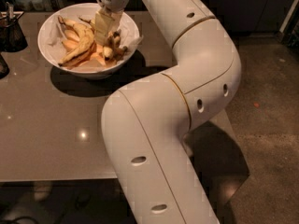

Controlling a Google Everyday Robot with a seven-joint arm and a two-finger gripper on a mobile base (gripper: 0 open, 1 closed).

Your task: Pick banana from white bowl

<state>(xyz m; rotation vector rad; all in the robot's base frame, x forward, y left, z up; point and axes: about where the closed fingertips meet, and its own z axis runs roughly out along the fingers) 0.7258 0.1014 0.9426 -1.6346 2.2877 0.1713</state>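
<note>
Camera view, looking down along a smooth, glossy white arm point(187, 92) of fat rounded segments, marked with thin seam lines and small oval slots, bent in an S across the right half of the scene. At its far end, a cream-coloured gripper point(105, 37), pointing straight down into the white bowl point(45, 37) at the top left, just right of the bowl's middle; released or clenched, impossible to tell from here. Round, plain, smooth-walled bowl, set on a glossy grey-brown table point(51, 125) dotted with soft light spots, with a dark shadow under the near side. Inside, the banana point(82, 45): long, gently curved, yellow with brown speckles, lying in the left half of the bowl just left of the gripper, possibly touching it, hard to make out. Directly below the gripper, a shorter, sharply bent speckled banana point(112, 49) with dark ends; around both, smooth pale orange-yellow pieces point(70, 33). At the table's far left, a small dark wire container point(11, 30), near the bowl's left rim but apart from it. In front of the bowl, a broad stretch of open tabletop down to the straight near edge. To the right of the arm, speckled grey floor point(271, 101).
</note>
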